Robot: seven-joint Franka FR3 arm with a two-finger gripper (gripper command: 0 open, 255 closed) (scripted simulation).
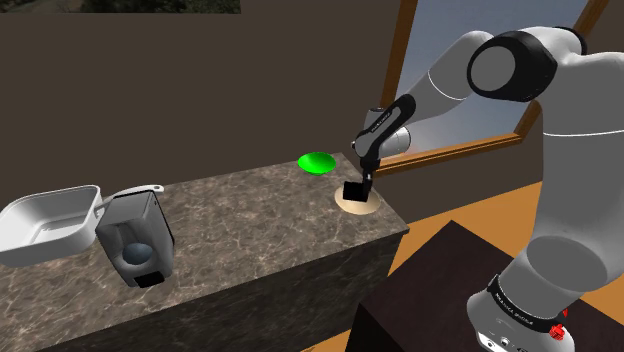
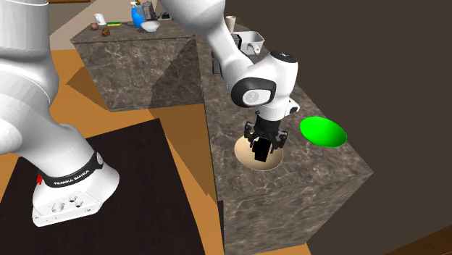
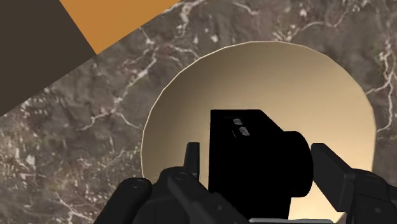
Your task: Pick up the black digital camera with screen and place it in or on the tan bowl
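Gripper point(image 2: 262, 141) is open around the black digital camera point(image 3: 254, 165), which sits in the tan bowl point(image 3: 267, 76) at the marble counter's point(image 1: 250, 220) right end in the shoulder view. Looks rigid, lightish, probably slick and knock-sensitive. I'd grab the flat body sides, not the lens.

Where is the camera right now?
In the shoulder view the camera sits between the open fingers in the tan bowl, at the right end of the counter, near the green dish.

Gripper point(image 1: 361, 180) at marble counter's point(image 1: 250, 225) right end; black camera point(image 1: 354, 190) under it, in tan bowl point(image 1: 372, 207); green dish point(image 1: 317, 162) near.
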